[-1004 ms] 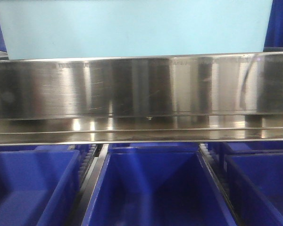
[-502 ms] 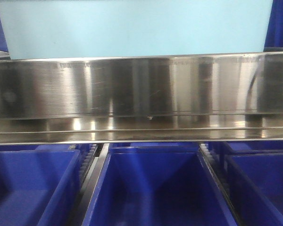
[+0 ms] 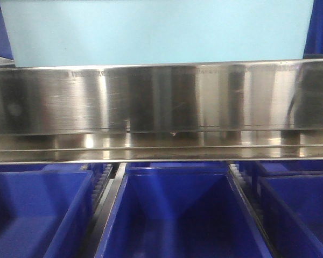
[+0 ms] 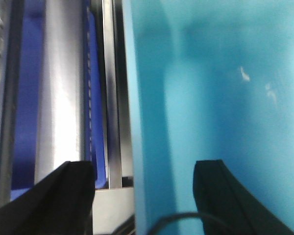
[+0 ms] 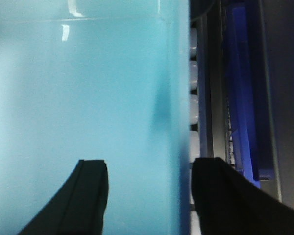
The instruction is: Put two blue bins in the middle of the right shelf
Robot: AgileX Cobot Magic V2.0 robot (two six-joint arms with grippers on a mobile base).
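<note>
While each straddles a light-blue bin wall | left gripper gaping, unclamped | right gripper gaping, unclamped

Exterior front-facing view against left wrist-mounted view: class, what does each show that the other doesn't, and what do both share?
Front only: three open dark blue bins in a row below the steel rail. Left wrist only: the left gripper, jaws apart, straddling a wall of the light blue bin. Both: light blue bin, steel rail, some dark blue plastic.
</note>
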